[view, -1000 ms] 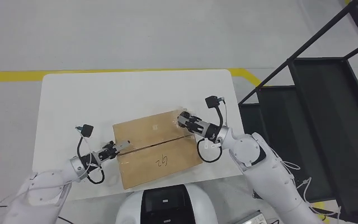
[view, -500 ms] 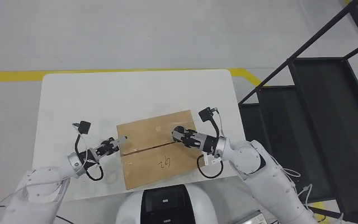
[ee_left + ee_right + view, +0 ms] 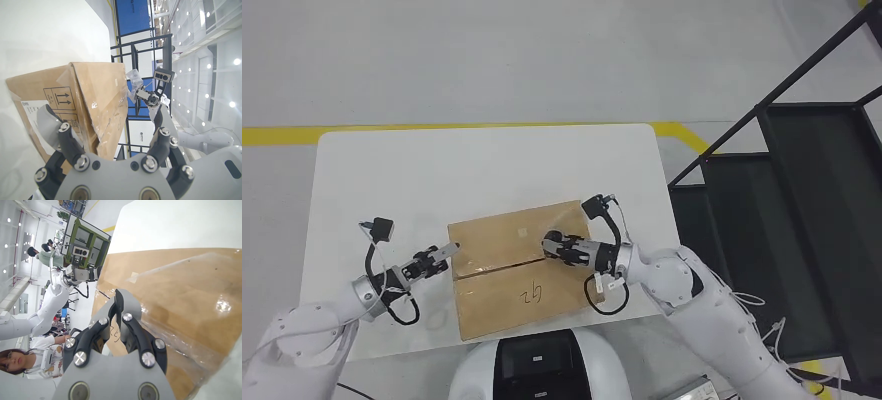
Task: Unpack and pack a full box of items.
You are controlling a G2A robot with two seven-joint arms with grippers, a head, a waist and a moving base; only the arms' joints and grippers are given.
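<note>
— Cardboard box [image 3: 512,230] sits at the table's [image 3: 392,170] near edge, flaps down. My left gripper [image 3: 447,254] is spread wide at its end; my right gripper [image 3: 547,246] pinches clear tape [image 3: 133,79] above the seam [image 3: 497,267].
— Risk?
— I'd say the tape tears, or drags the box off. Left wrist view shows it crumpled; from above I can't tell.

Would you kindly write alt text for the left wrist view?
A taped cardboard box on a white table stands just ahead of the open left gripper; beyond its top, the right gripper pinches crumpled clear tape.
</note>
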